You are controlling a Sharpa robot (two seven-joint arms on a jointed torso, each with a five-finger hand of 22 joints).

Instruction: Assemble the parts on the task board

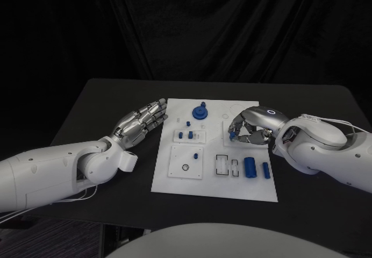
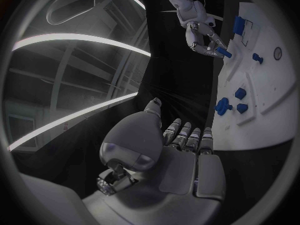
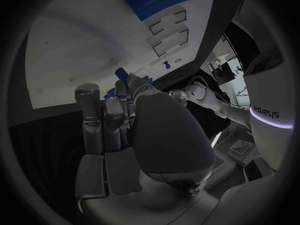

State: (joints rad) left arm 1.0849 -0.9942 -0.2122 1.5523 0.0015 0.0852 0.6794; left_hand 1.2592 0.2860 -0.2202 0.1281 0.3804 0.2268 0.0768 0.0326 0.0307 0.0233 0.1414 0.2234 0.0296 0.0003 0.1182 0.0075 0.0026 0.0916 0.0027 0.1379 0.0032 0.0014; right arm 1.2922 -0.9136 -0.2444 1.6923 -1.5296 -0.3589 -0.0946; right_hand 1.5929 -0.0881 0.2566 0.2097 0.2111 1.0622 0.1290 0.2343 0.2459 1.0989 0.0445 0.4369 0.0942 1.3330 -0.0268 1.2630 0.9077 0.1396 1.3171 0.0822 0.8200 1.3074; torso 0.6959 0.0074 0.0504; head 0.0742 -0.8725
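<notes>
The right hand (image 1: pixel 249 129) hangs curled over the right edge of the task board (image 1: pixel 177 177), its fingertips pinching a small blue peg (image 2: pixel 224 53). The left wrist view shows the peg sticking out from between the fingertips, clear of the board, its long axis seemingly slanted rather than upright; which end leads cannot be told. The pinch at the tip probably leaves the peg's free end ready to go into a hole on the board.

The left hand (image 1: pixel 141 122) hovers near the board's left edge, well above the worktop (image 1: pixel 310 102), fingers straight and together, holding nothing. It seems parked there out of the way, or ready to steady the board.

On the board, beyond the right hand toward the far edge, stands a round blue wheel (image 1: pixel 201 112). Nearer the robot than the right hand, a blue cylinder (image 1: pixel 249 166) and a thinner blue bar (image 1: pixel 266 170) lie side by side, long axes running along the board's length.
</notes>
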